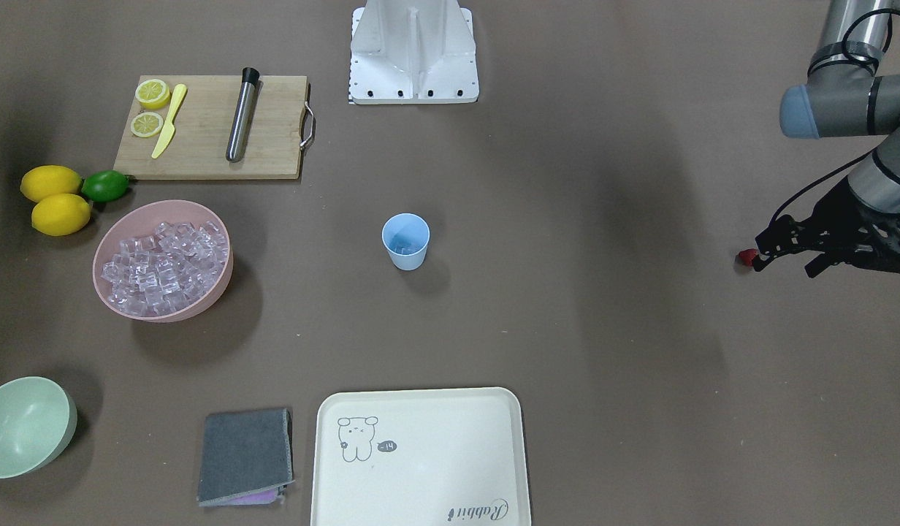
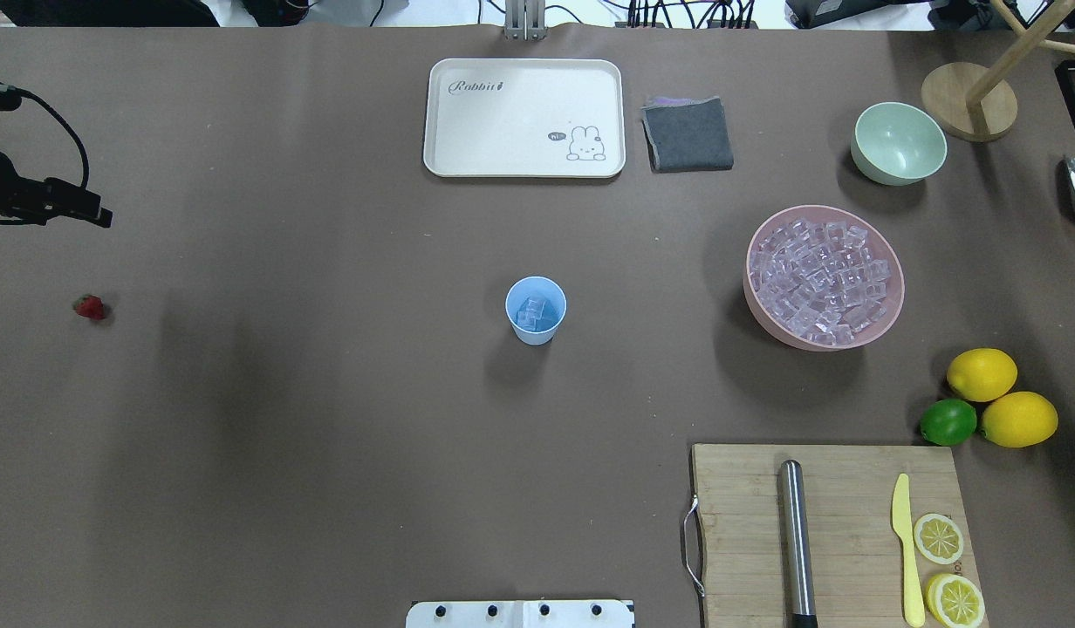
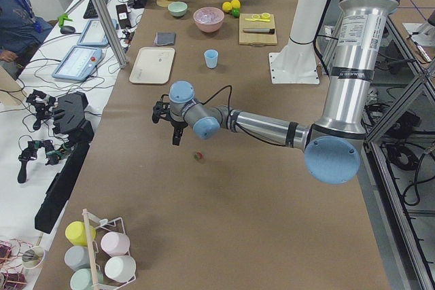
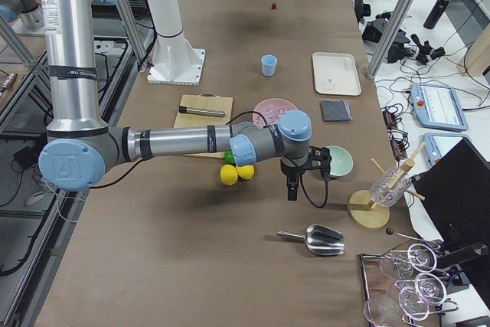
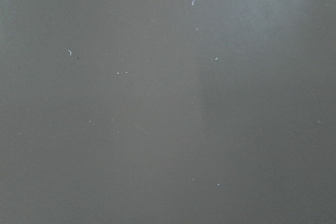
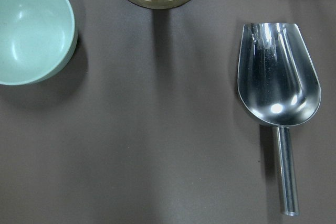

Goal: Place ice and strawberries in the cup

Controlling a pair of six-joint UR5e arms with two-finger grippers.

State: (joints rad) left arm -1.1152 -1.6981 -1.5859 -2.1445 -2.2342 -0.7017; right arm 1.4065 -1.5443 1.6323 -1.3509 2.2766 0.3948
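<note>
Left hand (image 1: 784,261) open, empty, above brown worktop (image 1: 603,351). Small red strawberry (image 1: 747,256) lies near it. Centre over it, drop straight, pinch gently. Light blue plastic cup (image 1: 405,241), ice (image 2: 535,312) inside, sits well away.

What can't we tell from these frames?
Ice in cup: count unclear, the glassy cubes blur together in overhead.
Strawberry: tiny in every view, absent from the left wrist view, which shows only bare table.
Scoop: cut off by the overhead's right edge.
</note>
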